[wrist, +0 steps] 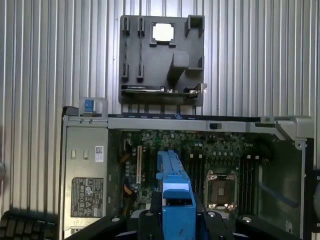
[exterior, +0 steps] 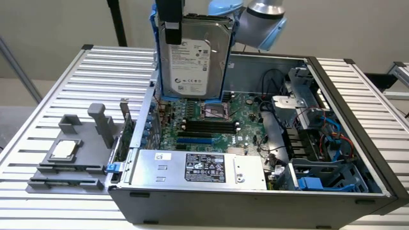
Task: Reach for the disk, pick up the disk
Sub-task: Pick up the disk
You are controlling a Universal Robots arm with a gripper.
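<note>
Got one disk [exterior: 193, 55] clamped in my claw [exterior: 171, 14], hanging upright over the open computer case [exterior: 255, 201]: silver metal, white label, blue plastic rails. One square chip [exterior: 64, 149] sits in the grey holder [exterior: 67, 165].

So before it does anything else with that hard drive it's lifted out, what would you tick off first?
1. Disk in the gripper: ok, it hangs upright from the gripper's hold at its top edge.
2. Disk clear of the computer case: ok, it is raised above the motherboard.
3. Blue carrier rails on the disk: ok, seen along its edges and in the wrist view.
4. Grip firm enough: cannot tell.
5. Cables snagging the disk: ok, they lie at the exterior view's right, apart from it.
</note>
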